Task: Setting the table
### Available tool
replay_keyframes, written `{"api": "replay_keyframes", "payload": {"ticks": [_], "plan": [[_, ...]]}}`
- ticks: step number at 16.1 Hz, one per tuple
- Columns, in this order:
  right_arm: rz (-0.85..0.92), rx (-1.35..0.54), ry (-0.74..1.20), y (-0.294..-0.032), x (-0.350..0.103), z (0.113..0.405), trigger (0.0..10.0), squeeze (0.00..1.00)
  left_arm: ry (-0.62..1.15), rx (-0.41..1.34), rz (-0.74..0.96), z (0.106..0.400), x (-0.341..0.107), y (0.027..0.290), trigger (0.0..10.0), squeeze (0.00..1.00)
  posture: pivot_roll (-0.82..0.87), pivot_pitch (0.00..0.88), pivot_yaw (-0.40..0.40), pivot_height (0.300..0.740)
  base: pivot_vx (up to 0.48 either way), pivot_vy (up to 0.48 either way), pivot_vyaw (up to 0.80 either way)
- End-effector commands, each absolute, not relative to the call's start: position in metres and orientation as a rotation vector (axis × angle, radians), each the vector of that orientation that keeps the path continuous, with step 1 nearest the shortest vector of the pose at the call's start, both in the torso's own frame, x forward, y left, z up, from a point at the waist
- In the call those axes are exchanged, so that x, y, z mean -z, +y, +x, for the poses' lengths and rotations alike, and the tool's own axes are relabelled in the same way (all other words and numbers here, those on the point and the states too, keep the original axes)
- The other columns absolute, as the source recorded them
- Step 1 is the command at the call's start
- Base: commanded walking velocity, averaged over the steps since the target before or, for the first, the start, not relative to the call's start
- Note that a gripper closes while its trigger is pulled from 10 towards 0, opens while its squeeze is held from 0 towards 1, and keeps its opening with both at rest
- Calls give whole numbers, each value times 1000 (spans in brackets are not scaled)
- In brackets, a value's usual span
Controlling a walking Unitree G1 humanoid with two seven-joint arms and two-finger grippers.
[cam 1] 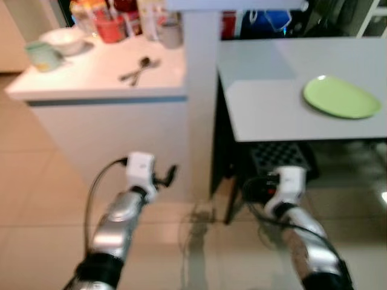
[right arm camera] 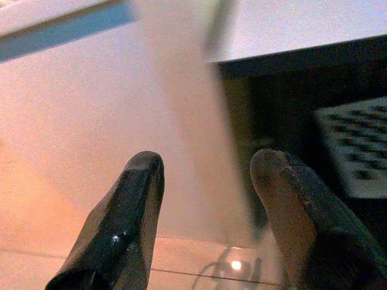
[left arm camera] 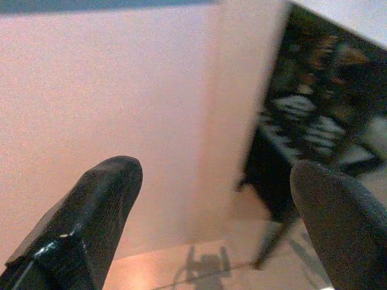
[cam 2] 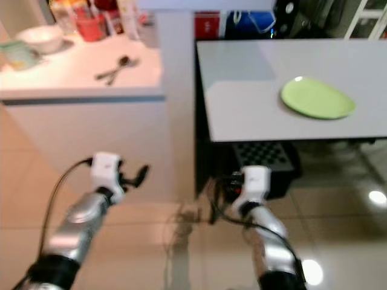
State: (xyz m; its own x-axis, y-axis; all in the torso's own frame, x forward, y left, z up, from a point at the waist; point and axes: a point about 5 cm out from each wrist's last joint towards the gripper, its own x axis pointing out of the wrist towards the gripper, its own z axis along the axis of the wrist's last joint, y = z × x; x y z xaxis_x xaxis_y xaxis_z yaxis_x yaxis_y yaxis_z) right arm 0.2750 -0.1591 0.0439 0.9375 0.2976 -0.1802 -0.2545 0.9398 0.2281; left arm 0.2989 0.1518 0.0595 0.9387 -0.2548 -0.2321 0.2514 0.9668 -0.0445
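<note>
A kitchen seen from above and slightly blurred. On the left stands a white counter with a blue strip under its edge. On the right, a grey table butts close beside it, a white pillar rising between the two.

A lime-green plate lies alone near the table's right edge, toward the front. A spoon and a fork lie crossed near the counter's front right corner. At the counter's back edge sit a white bowl, a red cup, a grey mug and blurred packets. A pale green item sits at the counter's left edge; what it is cannot be made out.

Under the table is a dark crate with a grid pattern. The floor is glossy beige tile with light spots reflected on it.

Both silver arms reach forward low, below the level of the two surfaces. The left gripper is empty, its fingers spread wide, facing the counter's white front panel. The right gripper is empty too, fingers parted, pointing at the table's front left corner and the shadow beneath it.
</note>
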Motion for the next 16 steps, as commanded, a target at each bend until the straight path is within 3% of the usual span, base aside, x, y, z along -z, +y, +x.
{"api": "replay_keyframes", "payload": {"ticks": [1,3,16], "plan": [[186,-262,208,-169,-45,275,10000,0,256,270,3,299,-57,146,10000,0,-60,0,61,740,0,424,0],[185,-267,207,-168,-45,274,10000,0,258,266,5,300,-57,147,10000,0,-60,0,60,740,332,345,0],[185,-273,204,-167,-44,273,10000,0,275,258,16,300,-55,149,10000,0,-58,0,62,740,445,0,0]]}}
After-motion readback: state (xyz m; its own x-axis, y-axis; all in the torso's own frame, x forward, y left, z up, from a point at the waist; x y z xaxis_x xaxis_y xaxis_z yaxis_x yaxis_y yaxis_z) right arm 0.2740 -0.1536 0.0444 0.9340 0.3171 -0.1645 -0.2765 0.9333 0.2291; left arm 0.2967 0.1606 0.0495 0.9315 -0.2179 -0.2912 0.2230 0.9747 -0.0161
